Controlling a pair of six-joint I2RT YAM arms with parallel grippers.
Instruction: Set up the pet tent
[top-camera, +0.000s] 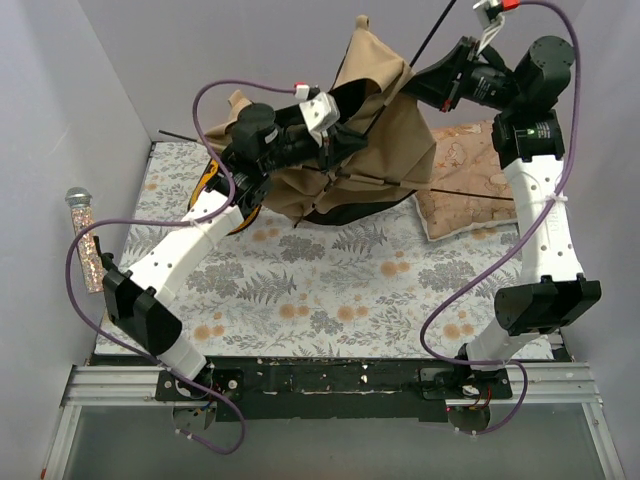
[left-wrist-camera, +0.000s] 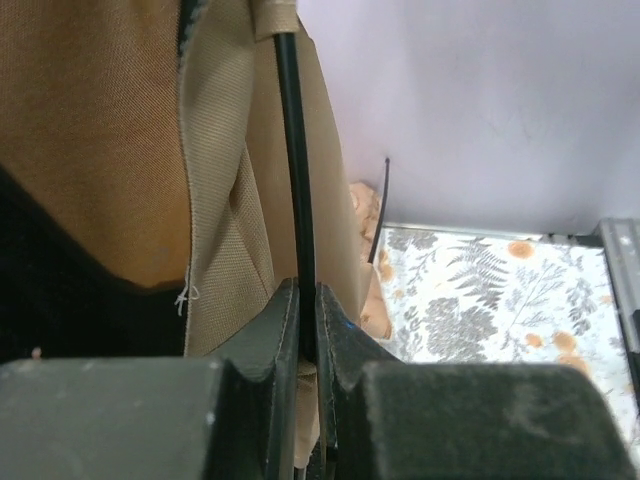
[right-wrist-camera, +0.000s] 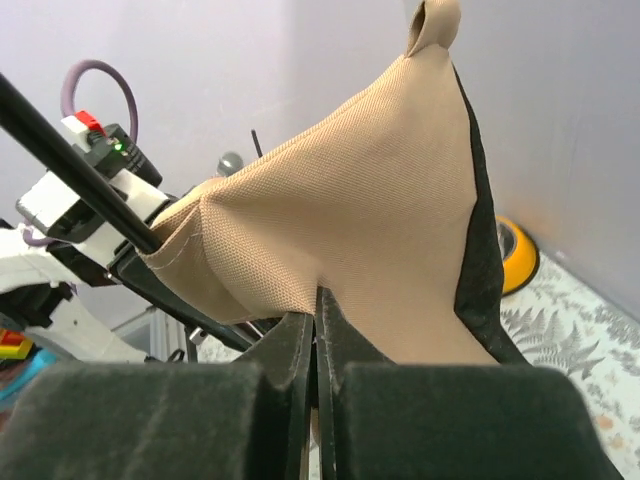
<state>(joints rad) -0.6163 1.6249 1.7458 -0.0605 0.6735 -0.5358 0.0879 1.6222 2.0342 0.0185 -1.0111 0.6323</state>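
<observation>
Top view first: the tan canvas pet tent with black trim (top-camera: 385, 140) is bunched up and half collapsed around 12 o'clock, hanging between the two arms. The left gripper (top-camera: 335, 150) is tucked into its 9 o'clock side and the right gripper (top-camera: 428, 88) sits at its 1 o'clock edge. A thin black pole (top-camera: 470, 189) pokes out toward 3 o'clock across the pinkish-beige patterned cushion (top-camera: 465, 215), which lies at 2 o'clock on the grey-and-orange floral table cover (top-camera: 330, 290). A yellow steel bowl (top-camera: 208, 185) peeks out from under the left arm at 10 o'clock.

Left wrist view: the left gripper (left-wrist-camera: 308, 330) is squeezed tight on a thin black pole (left-wrist-camera: 297, 200) that runs straight up to 12 o'clock. The pet tent (left-wrist-camera: 100, 150) fills 9 to 12 o'clock, with the floral table cover (left-wrist-camera: 500, 300) down at 4 o'clock.

Right wrist view: the right gripper (right-wrist-camera: 316, 330) is pinched on a fold of the pet tent (right-wrist-camera: 370, 220), which peaks at 12 o'clock. A thin black pole (right-wrist-camera: 70, 170) slants in from 10 o'clock, and the yellow steel bowl (right-wrist-camera: 515, 255) sits at 3 o'clock.
</observation>
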